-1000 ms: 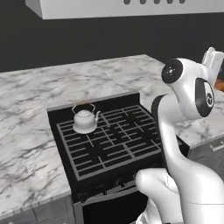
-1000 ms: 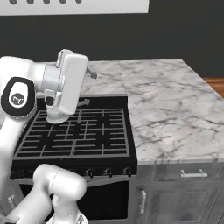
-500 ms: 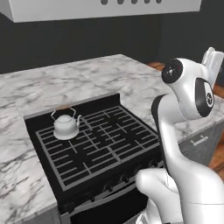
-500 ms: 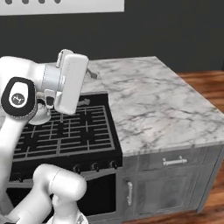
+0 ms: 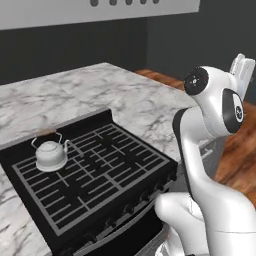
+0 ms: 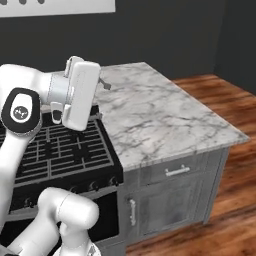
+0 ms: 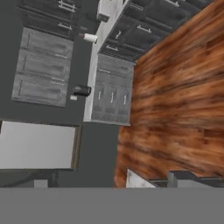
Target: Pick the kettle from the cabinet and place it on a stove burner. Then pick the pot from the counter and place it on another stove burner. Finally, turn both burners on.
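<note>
Dark walls and wood floor (image 6: 220, 90) framed a marble counter (image 6: 160, 117) beside a black stove (image 5: 95, 180), where the kettle (image 5: 50, 155) sat on a rear burner; the raised gripper (image 6: 102, 82) stood open, empty.

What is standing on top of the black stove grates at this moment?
The small kettle stands on the grates of the stove, at the back left. The other grates seen from the left are bare. From the right, the arm covers part of the cooktop.
</note>
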